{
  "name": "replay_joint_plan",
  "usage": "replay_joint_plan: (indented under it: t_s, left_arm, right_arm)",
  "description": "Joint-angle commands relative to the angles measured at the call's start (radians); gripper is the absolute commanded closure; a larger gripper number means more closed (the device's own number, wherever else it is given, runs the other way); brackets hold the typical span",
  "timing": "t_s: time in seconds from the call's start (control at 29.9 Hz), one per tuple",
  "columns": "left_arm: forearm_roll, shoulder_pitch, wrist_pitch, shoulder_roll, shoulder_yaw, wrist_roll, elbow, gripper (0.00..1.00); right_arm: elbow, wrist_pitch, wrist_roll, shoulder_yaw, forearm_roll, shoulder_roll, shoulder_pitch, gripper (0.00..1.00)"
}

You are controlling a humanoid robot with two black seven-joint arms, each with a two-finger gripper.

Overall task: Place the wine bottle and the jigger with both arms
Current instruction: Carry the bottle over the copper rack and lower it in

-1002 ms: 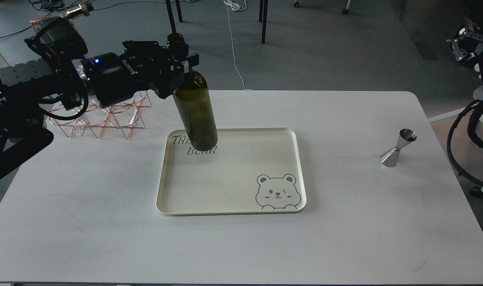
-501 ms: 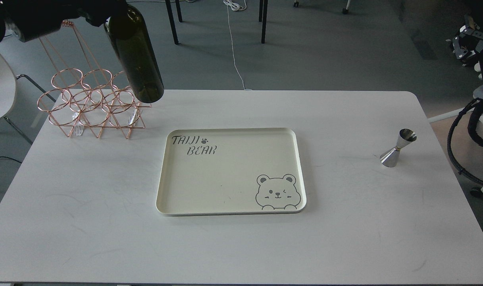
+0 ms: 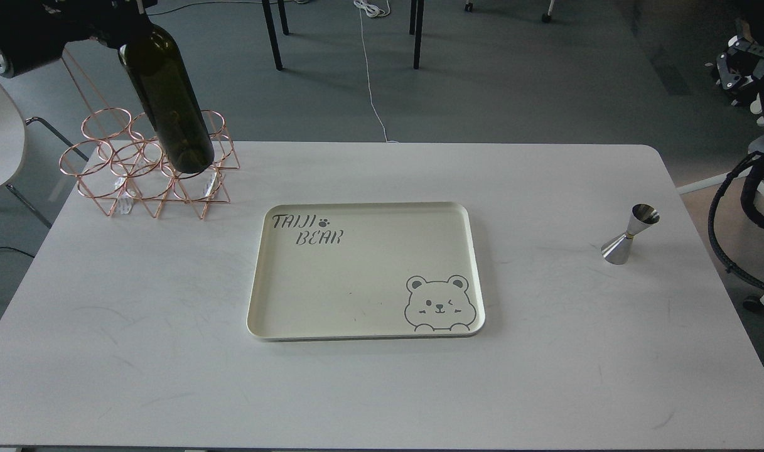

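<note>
Since the earlier frame, the wine bottle [image 3: 168,100] had shifted left and higher, so that its base now overlapped the copper wire rack [image 3: 149,166] at the far left of the table [image 3: 137,351]; whether the base touched the rack could not be told. Nearest the viewer lay bare white tabletop. Beyond it, at centre, sat the cream tray [image 3: 259,295], printed with "TAIJI BEAR" at its far left corner and a bear face at its near right corner. Well apart to the right, the jigger [image 3: 629,242] stood upright on the table near the right edge, unmoved. Farther back on the left, the bottle hung tilted, neck leaning to the far left, its upper end hidden at the dark left arm [image 3: 49,28] in the top left corner. That arm's gripper was cut off by the frame edge, so its fingers' state could not be told. Only cables and part of the right arm [image 3: 755,194] showed at the right edge; its gripper lay outside the view.
</note>
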Motion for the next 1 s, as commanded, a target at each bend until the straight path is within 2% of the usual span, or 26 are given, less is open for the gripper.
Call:
replay_joint_plan:
  t_s: [0.0,0.6,0.97]
  left_arm:
    - [-0.004,0.001,0.045,-0.011,0.031,0.0,0.029,0.9]
    - [-0.013,0.007,0.09,-0.044,0.09,-0.002,0.099,0.89]
    - [-0.016,0.01,0.128,-0.074,0.136,-0.003,0.142,0.84]
  right_arm:
    - [-0.001,0.001,0.0,-0.002,-0.001,0.0,0.0,0.09]
    - [-0.001,0.001,0.0,-0.002,-0.003,-0.008,-0.002,0.09]
    - [-0.001,0.0,0.0,-0.002,-0.003,-0.006,-0.002,0.09]
